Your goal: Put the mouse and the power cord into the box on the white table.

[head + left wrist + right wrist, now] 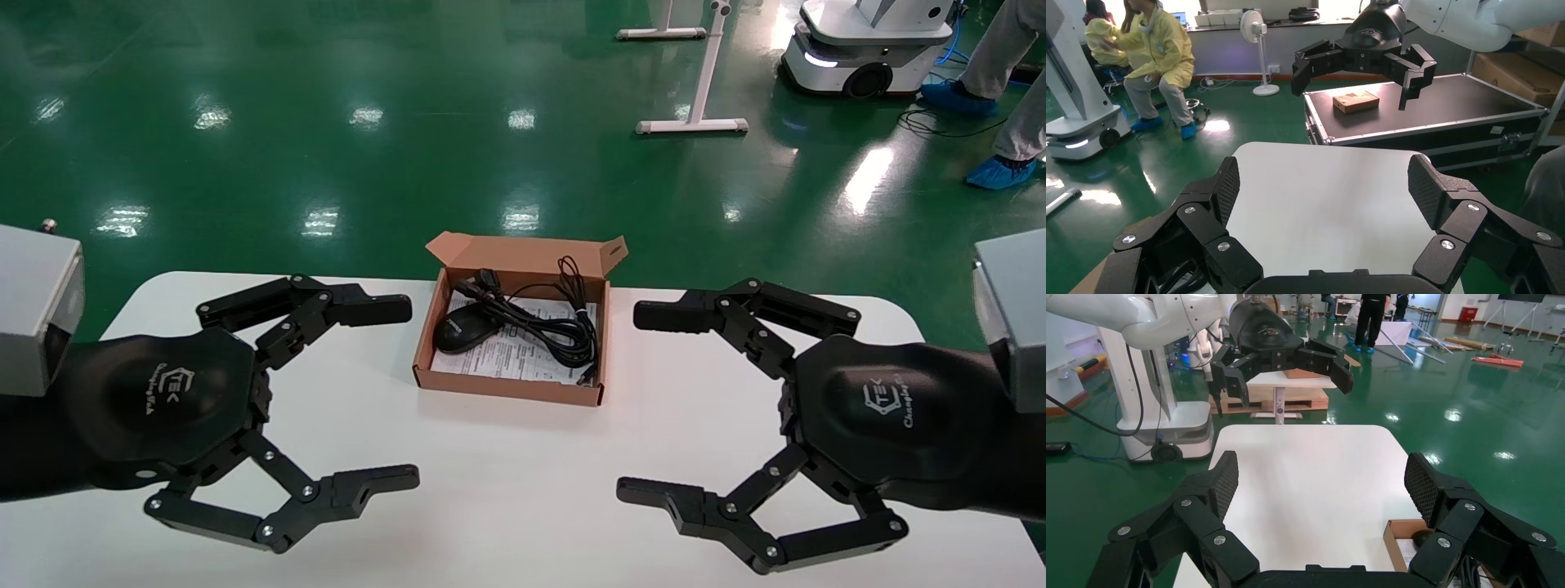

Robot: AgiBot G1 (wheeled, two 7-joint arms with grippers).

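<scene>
Lying inside the box: the mouse and the power cord, both on a white printed sheet lining the bottom. Mouse sits in the part of the box nearer the left hand; cord bundle lies just beside it, in the part nearer the right hand, with its plug ends reaching past the mouse toward the far wall. Thin mouse cable cannot be told apart from the cord loops. Lid flap stands open on the side of the box away from both hands.

Box rests on the white table, between the two hands and a little beyond their fingertips, touching neither.

Left hand: released, fingers spread wide, holding nothing, raised above the table, pointing inward toward the right hand. Right hand: likewise released, fingers wide, empty, mirroring the left. The two hands face each other, well apart, bare tabletop between them.

Right wrist view catches a corner of the box just under the right hand's fingers, with the left hand farther off across the table. Left wrist view shows the right hand opposite, fingers apart.

Beyond the table: green floor, white stand legs, a wheeled robot base.
</scene>
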